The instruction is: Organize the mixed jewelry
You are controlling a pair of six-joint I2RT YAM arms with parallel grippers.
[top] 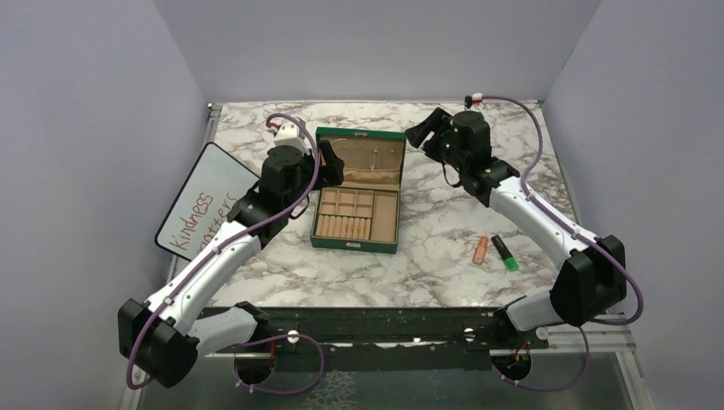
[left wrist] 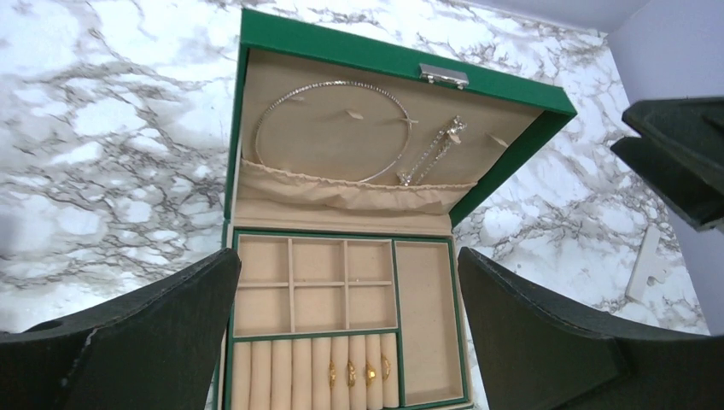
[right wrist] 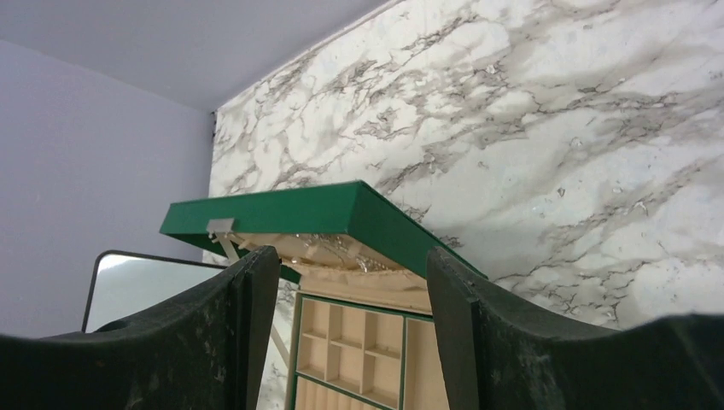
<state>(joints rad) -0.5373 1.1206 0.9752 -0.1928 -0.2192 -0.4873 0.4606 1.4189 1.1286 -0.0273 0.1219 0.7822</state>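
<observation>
We see a robotics lab cell: plain lilac walls [top: 77,128] box in a marble-patterned tabletop [top: 435,265], and a left arm [top: 209,269] and right arm [top: 538,213] sit bolted to a black rail [top: 384,329].

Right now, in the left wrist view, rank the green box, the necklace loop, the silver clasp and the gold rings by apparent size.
1. green box
2. necklace loop, inside the lid
3. silver clasp
4. gold rings, in the roll slots; the four look alike, so they are not ranked among themselves

Right claw [right wrist: 352,260] partly open, green box [right wrist: 324,213] lid up between the fingers, tan compartments [right wrist: 350,337] below, marble bench [right wrist: 555,128] behind.
</observation>
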